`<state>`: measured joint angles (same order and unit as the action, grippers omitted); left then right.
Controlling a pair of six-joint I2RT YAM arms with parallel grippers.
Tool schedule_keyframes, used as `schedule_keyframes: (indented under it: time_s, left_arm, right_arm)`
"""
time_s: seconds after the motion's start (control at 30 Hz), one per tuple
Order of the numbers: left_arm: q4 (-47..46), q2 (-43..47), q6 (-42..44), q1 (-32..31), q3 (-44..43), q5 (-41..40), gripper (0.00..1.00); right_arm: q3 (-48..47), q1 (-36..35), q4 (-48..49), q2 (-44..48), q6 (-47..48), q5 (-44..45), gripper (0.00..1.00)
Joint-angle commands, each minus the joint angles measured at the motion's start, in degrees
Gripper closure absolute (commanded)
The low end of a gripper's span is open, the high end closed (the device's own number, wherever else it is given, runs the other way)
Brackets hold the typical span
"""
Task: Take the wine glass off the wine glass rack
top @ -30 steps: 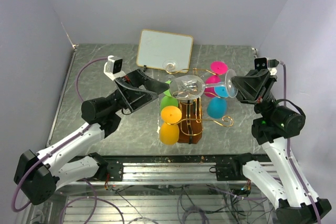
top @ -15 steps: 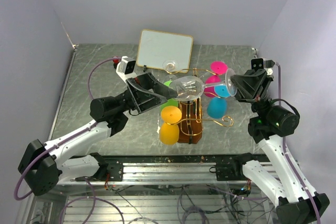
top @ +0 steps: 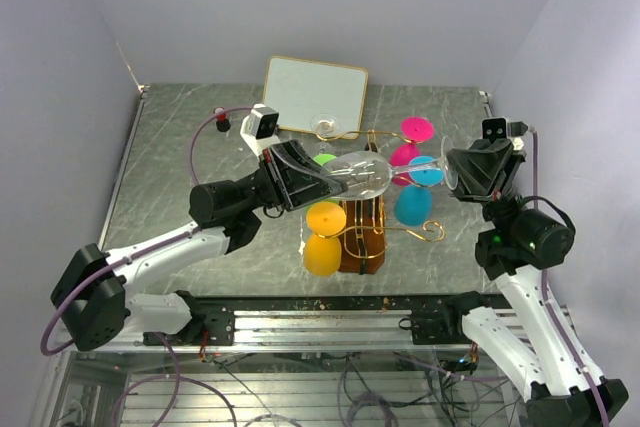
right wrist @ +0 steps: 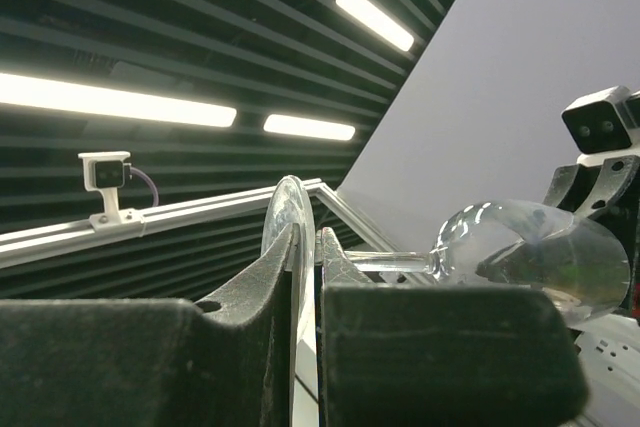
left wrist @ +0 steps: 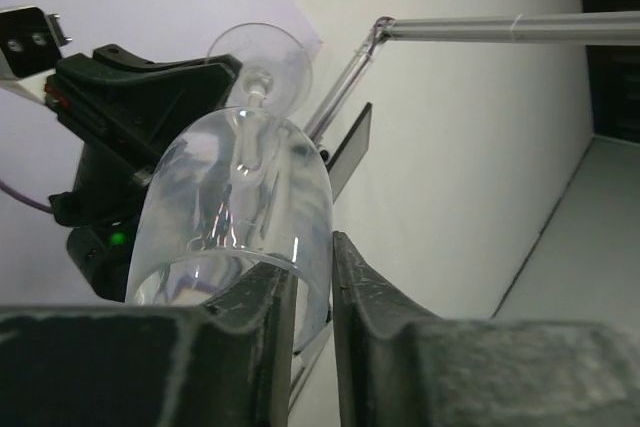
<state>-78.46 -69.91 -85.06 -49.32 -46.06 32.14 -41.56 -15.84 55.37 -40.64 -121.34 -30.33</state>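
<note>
The glass [top: 358, 173] lies on its side in the air, stretched between the two claws, its mouth toward the left claw [top: 318, 179] and its foot [top: 444, 163] toward the right claw [top: 452, 172]. The left claw grips the bowl at the rim: its jaws stand nearly together with the glass wall pinched in the narrow gap, one finger [left wrist: 262, 299] reaching inside the mouth and the other [left wrist: 365, 287] pressing the outside. The right claw is closed on the foot, the thin clear disc standing on edge between its two fingers, with the stem running straight out from its tips to the bowl. The rack [top: 362, 237] stands under the span between the claws, nearer the left claw's tips than the right's. From above the bowl overlaps the rack's top and its gold wire arms, and I cannot tell whether it touches them. One orange glass hangs just below and in front of the left claw's tips, and a green one [top: 322, 160] shows just behind them. Pink [top: 417, 129] and blue [top: 412, 205] glasses hang close beside the right claw, toward the rack. A white board [top: 313, 95] leans beyond the left claw, at the far wall.
</note>
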Motion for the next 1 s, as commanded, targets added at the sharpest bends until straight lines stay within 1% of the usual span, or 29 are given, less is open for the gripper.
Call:
schedule_keyframes:
  time_s: [0.0,0.07,0.1,0.17,0.2,0.27,0.33,0.37,0.4,0.43,0.47,0.53,0.6,0.63,0.73,0.77,0.9,0.97]
  left_arm:
    - [-12.09,-1.35,-2.57,-1.55,-2.69,-0.15,0.80]
    - [-11.75,-1.10,-2.47,-1.54,-2.59,-0.70,0.90]
    - [-11.09,-0.58,-2.05,-1.53,-2.44,-0.80,0.93]
    - [-8.45,0.96,-0.19,-1.53,-1.52,-1.27,0.93]
    - [-6.58,2.11,1.08,-1.54,-0.79,-1.78,0.93]
    - [-0.11,5.21,4.03,-1.52,0.15,-2.92,0.93]
    - [7.35,8.24,7.59,-1.50,0.36,-3.81,0.93]
    - [11.01,9.85,9.87,-1.49,0.34,-4.22,0.93]
    - [15.07,11.33,11.83,-1.56,0.17,-5.05,0.93]
    - [19.03,12.81,13.78,-1.57,0.05,-5.97,0.93]
    - [23.12,14.34,15.30,-1.54,-0.40,-6.61,0.93]
    - [32.62,17.20,20.08,-1.56,-1.91,-8.51,0.93]
    - [44.59,20.23,25.01,-1.57,-4.59,-10.37,0.93]
    - [52.16,21.76,27.60,-1.49,-7.01,-12.03,0.93]
    - [74.89,25.08,34.40,-1.53,-13.65,-20.20,0.93]
    - [84.34,25.85,36.23,-1.55,-15.85,-23.16,0.93]
    - [109.29,26.45,41.39,-1.49,-25.99,-36.79,0.93]
    - [119.74,25.45,42.90,-1.50,-30.78,-42.55,0.93]
  right_arm:
    - [-0.80,0.17,-6.04,1.59,4.52,2.77,0.99]
    - [-2.35,0.15,-12.27,3.41,9.40,3.66,0.93]
    - [-3.49,0.19,-16.53,4.41,12.34,4.60,0.90]
    - [-7.17,0.15,-27.68,6.65,20.09,7.65,0.84]
    - [-9.88,0.16,-36.64,7.53,24.96,9.30,0.80]
    - [-16.92,0.19,-50.38,8.34,34.69,13.71,0.68]
    - [-22.96,0.20,-61.67,8.12,42.58,18.76,0.59]
    - [-25.03,0.16,-66.10,7.94,45.54,21.16,0.53]
    - [-26.30,0.19,-69.66,7.81,47.44,23.64,0.44]
    - [-26.98,0.19,-72.41,7.75,48.86,25.47,0.37]
    - [-27.41,0.19,-74.93,7.69,50.20,27.24,0.34]
    - [-28.73,0.19,-80.34,7.32,53.10,31.83,0.33]
    - [-29.88,0.19,-84.97,6.60,56.06,35.07,0.33]
    - [-30.45,0.19,-87.12,6.07,57.38,36.73,0.34]
    - [-32.19,0.14,-93.64,4.69,61.37,42.12,0.33]
    - [-32.74,0.20,-95.33,4.34,62.81,44.36,0.34]
    - [-32.47,0.17,-99.23,5.04,67.90,53.15,0.33]
    - [-31.09,0.17,-99.65,6.18,71.07,56.99,0.33]
